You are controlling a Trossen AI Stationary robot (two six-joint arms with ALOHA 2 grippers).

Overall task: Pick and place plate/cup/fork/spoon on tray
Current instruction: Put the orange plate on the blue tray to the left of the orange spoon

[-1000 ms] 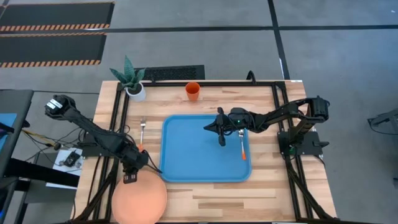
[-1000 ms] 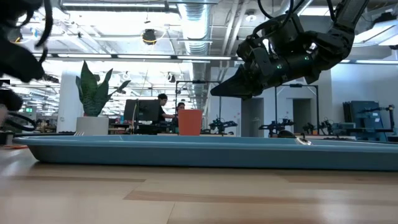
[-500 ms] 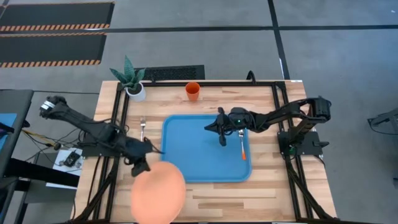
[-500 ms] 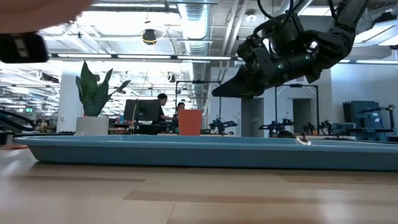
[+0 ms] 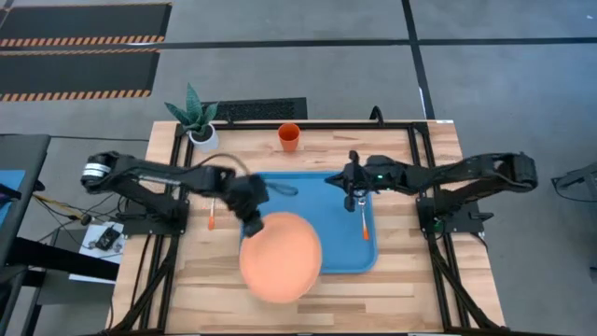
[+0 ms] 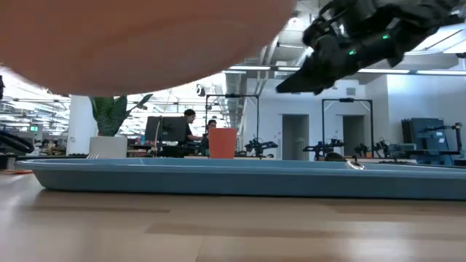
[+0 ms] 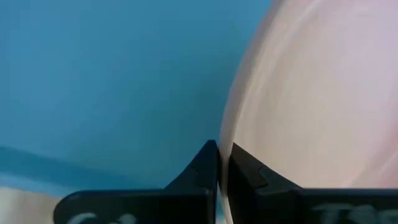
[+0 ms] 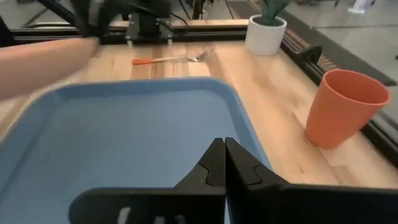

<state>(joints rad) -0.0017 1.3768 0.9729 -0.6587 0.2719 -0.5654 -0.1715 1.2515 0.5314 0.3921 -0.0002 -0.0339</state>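
From above, the left gripper (image 5: 250,221) pinches the plate (image 5: 281,257) by its rim, now carried off the table over the tray (image 5: 347,245). Low down, the plate hangs raised, so lowering remains. The wrist views show the right gripper (image 8: 223,163) pressed together, empty, near the cup (image 8: 343,107).

grey floor (image 5: 485,93) around the wooden table (image 5: 401,289); ceiling ducts (image 6: 240,44) overhead.
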